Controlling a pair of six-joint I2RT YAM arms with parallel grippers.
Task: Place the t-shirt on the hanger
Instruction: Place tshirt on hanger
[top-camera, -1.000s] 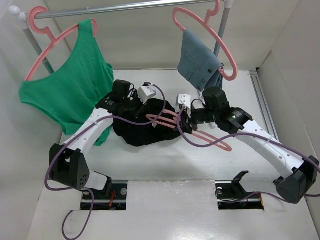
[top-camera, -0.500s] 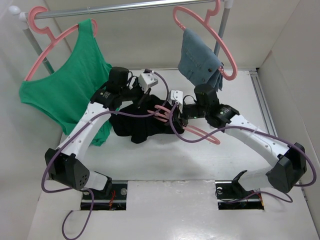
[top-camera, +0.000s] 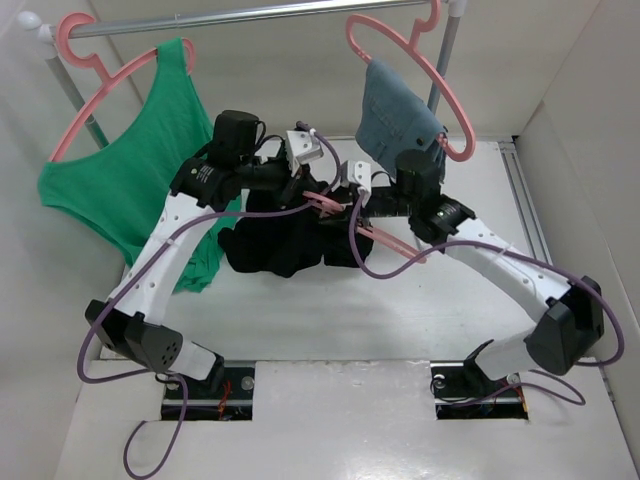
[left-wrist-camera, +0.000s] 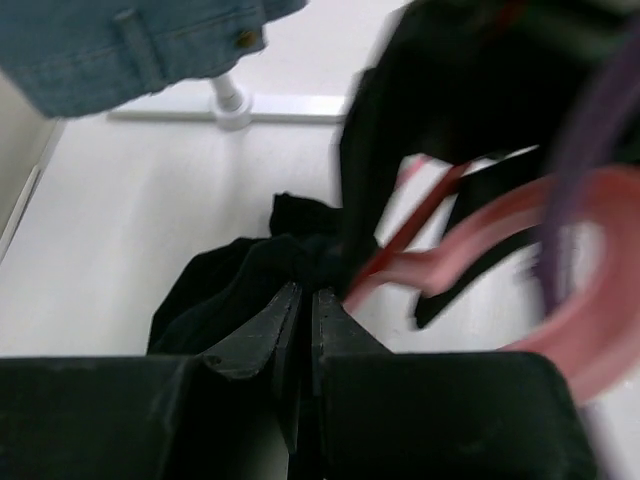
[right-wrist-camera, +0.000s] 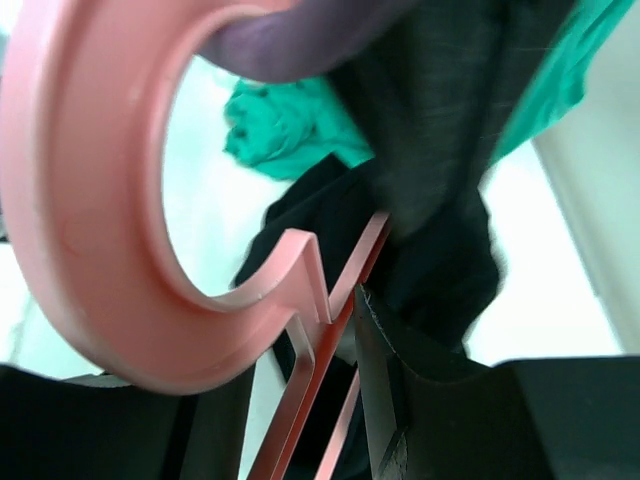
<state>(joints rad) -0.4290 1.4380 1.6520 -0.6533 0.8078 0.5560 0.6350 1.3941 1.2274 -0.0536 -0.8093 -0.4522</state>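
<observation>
bench (top-camera: 330, 320), white: under hanger | black short-sleeved cloth t-shirt (top-camera: 285, 240): light, limp, bunched against hanger; judged best taken at collar hem | salmon-pink plastic hanger (right-wrist-camera: 60, 200): stiff, slippery | left claw (left-wrist-camera: 300, 300): pinched on t-shirt | right claw (right-wrist-camera: 300, 400): clamping hanger bar

The t-shirt (top-camera: 275, 245) is recorded as plain black and the hanger (right-wrist-camera: 70, 260) as salmon pink. The same pink is seen on the hanger under the tank top (top-camera: 62, 32) and the hanger under the denim (top-camera: 352, 33). The tank top (top-camera: 140, 190) is noted as solid green, the denim garment (top-camera: 398, 118) as faded blue-grey with a brass-toned button (left-wrist-camera: 245, 38), the cable (right-wrist-camera: 300, 40) as purple, the arm links (top-camera: 165, 250) as white with black joints, and the table (top-camera: 330, 320) as white.
</observation>
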